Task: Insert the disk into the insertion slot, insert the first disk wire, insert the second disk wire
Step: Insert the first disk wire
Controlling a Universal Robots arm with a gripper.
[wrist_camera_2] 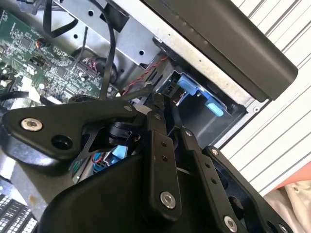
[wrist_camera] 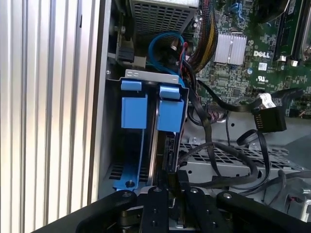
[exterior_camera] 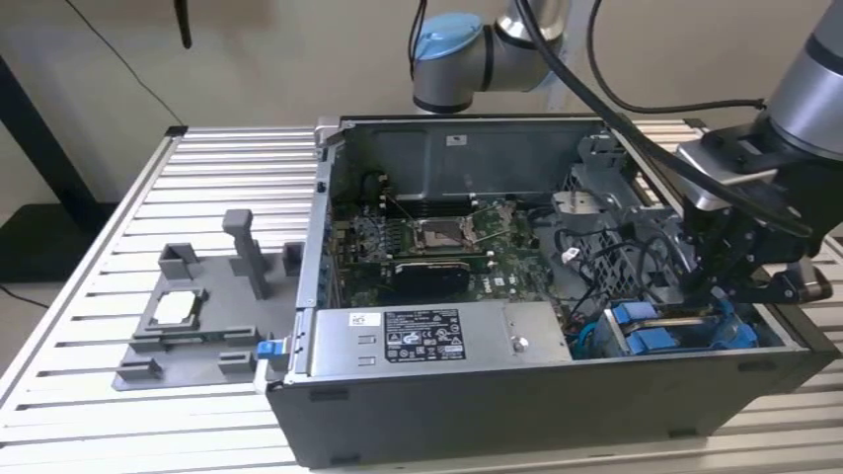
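Observation:
The disk [wrist_camera: 162, 148] stands edge-on inside the insertion slot [wrist_camera: 150, 74], its blue carrier tab [wrist_camera: 171, 112] at the far end. A second blue carrier [wrist_camera: 133, 110] sits beside it in the same cage. My gripper [wrist_camera: 173, 182] reaches down into the case's front corner at the exterior view's right, its fingers closed narrowly on a black wire's plug at the disk's near edge. In the exterior view the gripper [exterior_camera: 722, 294] hangs just above the blue carriers [exterior_camera: 650, 339]. In the second wrist view the gripper [wrist_camera_2: 158, 100] points at the blue tabs [wrist_camera_2: 187, 85]. A loose black wire with a black plug [wrist_camera: 267, 119] lies beside the cage.
The open computer case [exterior_camera: 554, 405] lies on a slatted metal table [exterior_camera: 224, 168]. A grey power-supply box [exterior_camera: 409, 341] sits along its front, the motherboard [exterior_camera: 441, 237] behind. Black cables [wrist_camera: 218, 160] crowd a perforated bracket by the cage. A grey fixture [exterior_camera: 197, 316] stands at the exterior view's left.

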